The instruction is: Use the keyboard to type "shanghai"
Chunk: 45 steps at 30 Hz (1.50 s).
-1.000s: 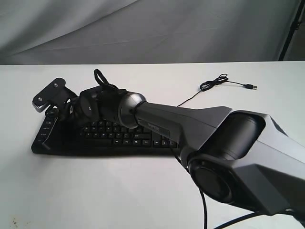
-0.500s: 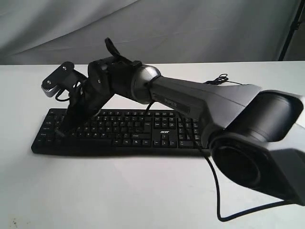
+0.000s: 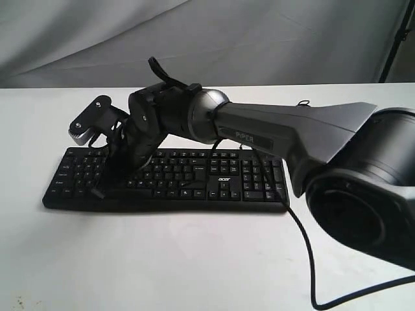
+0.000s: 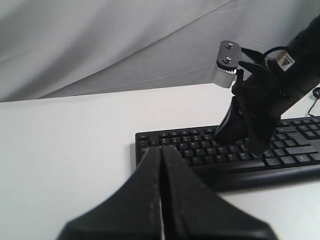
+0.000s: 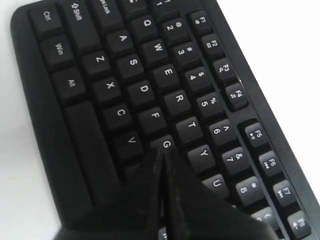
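Note:
The black keyboard [image 3: 256,184] lies across the white table, its "acer" logo facing the front. My right gripper [image 3: 98,192] reaches across from the right and points down over the left letter keys, fingers shut on nothing. In the right wrist view, the shut tips [image 5: 162,151] meet at the edge of the G key [image 5: 167,144] on the keyboard [image 5: 80,30]; I cannot tell whether the key is pressed. My left gripper [image 4: 161,149] hovers shut and empty just off the keyboard's [image 4: 295,161] left end, and from there I see the right gripper [image 4: 219,136]. The exterior view does not show the left gripper.
The white table [image 3: 162,259] stretches in front of and behind the keyboard. A thin coiled cable [image 3: 302,102] lies at the back right, mostly hidden by the arm. A black arm cable [image 3: 305,246] hangs at the front right. A grey cloth [image 3: 259,39] hangs behind.
My right gripper rose from the keyboard's far left end, shifted right along the keys and came down again over the left letter block.

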{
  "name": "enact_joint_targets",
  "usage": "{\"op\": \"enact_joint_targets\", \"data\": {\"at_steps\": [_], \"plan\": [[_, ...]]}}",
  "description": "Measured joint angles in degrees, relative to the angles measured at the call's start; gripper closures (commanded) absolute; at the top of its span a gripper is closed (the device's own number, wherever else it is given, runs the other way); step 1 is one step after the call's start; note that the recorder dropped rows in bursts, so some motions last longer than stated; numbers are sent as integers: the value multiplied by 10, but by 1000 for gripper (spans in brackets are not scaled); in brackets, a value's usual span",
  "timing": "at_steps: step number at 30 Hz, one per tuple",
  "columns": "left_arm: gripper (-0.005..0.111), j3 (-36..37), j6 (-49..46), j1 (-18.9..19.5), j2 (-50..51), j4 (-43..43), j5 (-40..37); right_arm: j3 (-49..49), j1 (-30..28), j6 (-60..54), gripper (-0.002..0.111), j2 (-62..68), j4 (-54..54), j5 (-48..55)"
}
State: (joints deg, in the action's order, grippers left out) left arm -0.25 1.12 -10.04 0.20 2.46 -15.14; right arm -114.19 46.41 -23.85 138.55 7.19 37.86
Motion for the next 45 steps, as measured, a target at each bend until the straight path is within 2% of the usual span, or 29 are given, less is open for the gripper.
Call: {"op": "enact_joint_targets", "data": {"at_steps": [45], "plan": [[107,0,0,0,0,0,0,21,-7,-1,108,19,-4,-58]]}}
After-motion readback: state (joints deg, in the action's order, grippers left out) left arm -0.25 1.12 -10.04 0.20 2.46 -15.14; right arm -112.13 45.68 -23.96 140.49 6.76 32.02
